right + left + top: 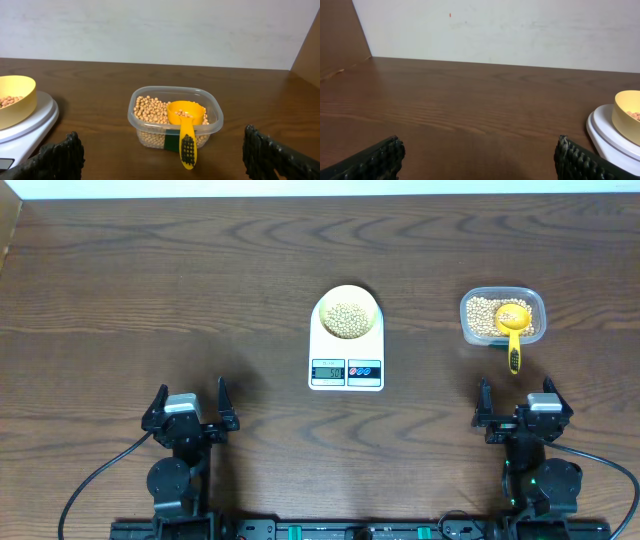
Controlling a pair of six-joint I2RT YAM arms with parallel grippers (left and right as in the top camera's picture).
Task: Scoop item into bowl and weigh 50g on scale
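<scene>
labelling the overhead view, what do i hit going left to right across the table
left gripper → scale, bowl of beans on top → clear tub with the yellow scoop in it; right gripper left out, it lines up with the tub

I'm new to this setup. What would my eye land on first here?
The white scale in the middle of the table, carrying a pale yellow bowl of tan beans, stands out first. To its right sits a clear tub of beans with a bright yellow scoop resting in it, handle over the near rim. The left gripper and right gripper sit open and empty near the front edge.
</scene>
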